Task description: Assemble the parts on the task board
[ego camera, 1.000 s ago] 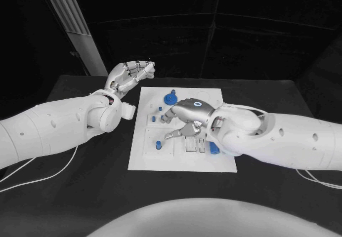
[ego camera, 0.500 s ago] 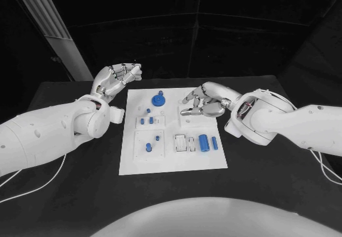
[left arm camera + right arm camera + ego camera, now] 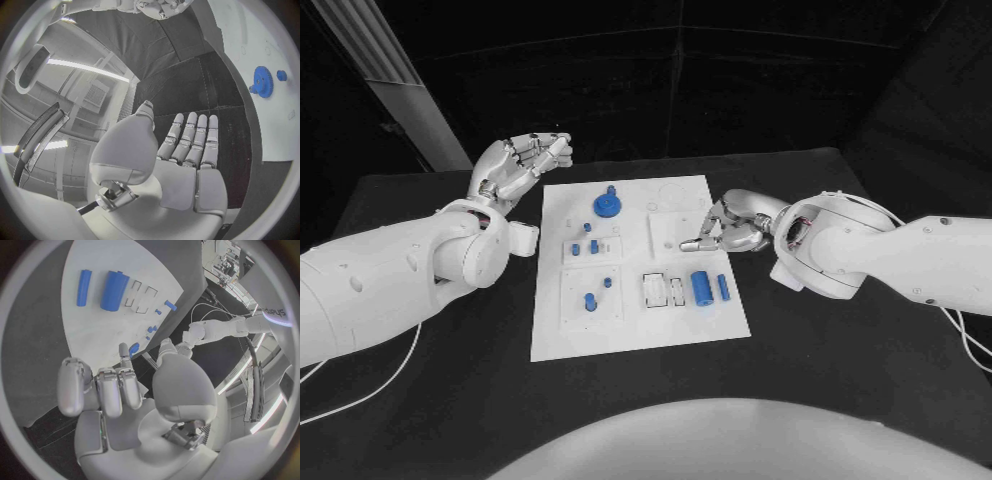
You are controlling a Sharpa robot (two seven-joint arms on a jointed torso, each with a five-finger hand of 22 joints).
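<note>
The white task board (image 3: 640, 335) lies mid-table. On it are a blue gear (image 3: 606, 205), several small blue parts such as one peg (image 3: 594, 246), and two blue cylinders (image 3: 701, 288) near empty slots. My right hand (image 3: 728, 226) hovers at the board's right edge, fingers curled in with nothing in them; the right wrist view shows the curled fingers (image 3: 109, 390) over the board (image 3: 94, 325) and the cylinders (image 3: 114, 290). My left hand (image 3: 516, 166) is raised off the board's far left corner, fingers straight (image 3: 190, 137) and empty, with the gear (image 3: 262, 82) beside it.
Black table (image 3: 848, 380) surrounds the board on all sides. A pale slanted post (image 3: 387, 75) stands behind the table at the far left. A white cable (image 3: 358, 390) runs on the table under my left arm.
My right hand has drawn back from the board's middle to its right edge, uncovering the two blue cylinders. The left hand keeps its raised pose. The camera has shifted.
</note>
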